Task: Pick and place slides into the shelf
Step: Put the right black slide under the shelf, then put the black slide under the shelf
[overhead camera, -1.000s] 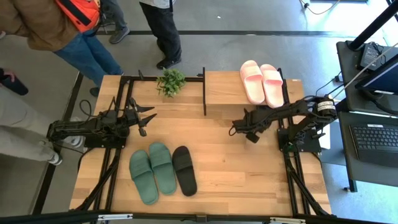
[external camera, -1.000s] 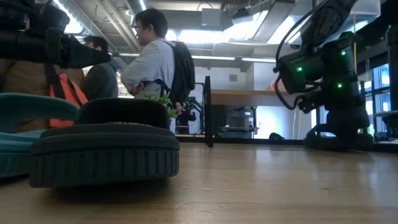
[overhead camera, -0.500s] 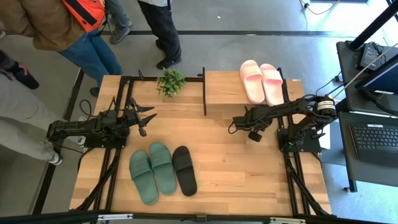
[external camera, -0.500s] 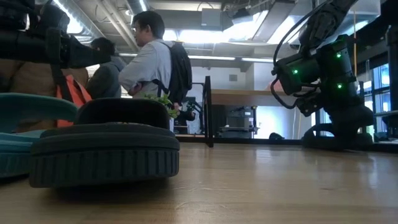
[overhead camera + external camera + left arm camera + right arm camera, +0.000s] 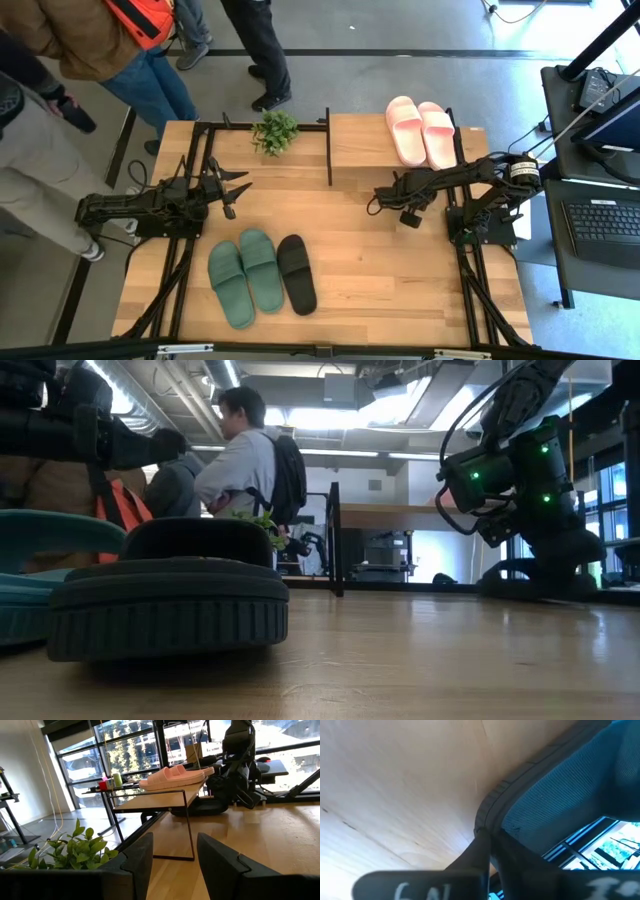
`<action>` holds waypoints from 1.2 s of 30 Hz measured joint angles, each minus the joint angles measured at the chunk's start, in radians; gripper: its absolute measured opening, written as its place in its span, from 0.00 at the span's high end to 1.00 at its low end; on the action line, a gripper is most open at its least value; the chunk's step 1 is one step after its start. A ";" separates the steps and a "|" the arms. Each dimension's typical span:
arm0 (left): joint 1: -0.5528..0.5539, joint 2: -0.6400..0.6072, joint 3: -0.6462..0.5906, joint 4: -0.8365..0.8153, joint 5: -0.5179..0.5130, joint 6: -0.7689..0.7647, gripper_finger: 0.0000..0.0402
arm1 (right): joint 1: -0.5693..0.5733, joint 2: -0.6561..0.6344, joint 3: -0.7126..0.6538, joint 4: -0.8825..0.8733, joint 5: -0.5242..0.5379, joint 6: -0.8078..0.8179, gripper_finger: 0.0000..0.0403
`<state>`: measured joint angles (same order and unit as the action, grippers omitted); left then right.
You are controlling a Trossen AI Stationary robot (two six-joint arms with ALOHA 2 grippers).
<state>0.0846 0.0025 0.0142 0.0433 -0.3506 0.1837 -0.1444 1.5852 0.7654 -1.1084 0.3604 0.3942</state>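
From above, you see the pink pair (image 5: 421, 131) already lying on the shelf (image 5: 360, 142), while the green pair (image 5: 245, 274) and one black slide (image 5: 296, 273) wait on the table (image 5: 380, 290) near its front edge. Your right gripper (image 5: 378, 206) hangs near the shelf with its fingers together, pinching the edge of the other black slide. Your left gripper (image 5: 240, 187) stands with its fingers apart, empty.

At table height, the black slide (image 5: 170, 595) fills the foreground.

Past the left wrist, both fingers (image 5: 137, 857) show a clear gap, pointing toward the shelf (image 5: 160, 800).

Past the right wrist, the closed fingers (image 5: 485, 855) meet on the edge of a black slide.

So (in my judgement) you are mid-pick: next, carry the held slide to the shelf.
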 joint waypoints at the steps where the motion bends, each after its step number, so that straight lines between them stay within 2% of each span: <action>1: 0.000 0.000 0.000 0.000 0.000 0.000 0.64 | 0.000 0.000 0.000 -0.001 0.000 0.006 0.93; 18: 0.000 0.000 0.000 0.000 0.000 0.000 0.64 | 0.006 0.000 0.000 -0.014 -0.007 0.047 0.73; 29: 0.000 0.000 0.000 0.000 0.000 0.000 0.64 | 0.065 0.000 0.004 -0.037 -0.007 0.109 0.72; 36: 0.000 0.000 0.000 0.000 0.000 0.000 0.64 | 0.118 0.000 0.063 -0.102 -0.006 0.200 0.72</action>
<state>0.0845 0.0027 0.0143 0.0431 -0.3507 0.1837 -0.0266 1.5852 0.8282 -1.2100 0.3542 0.5944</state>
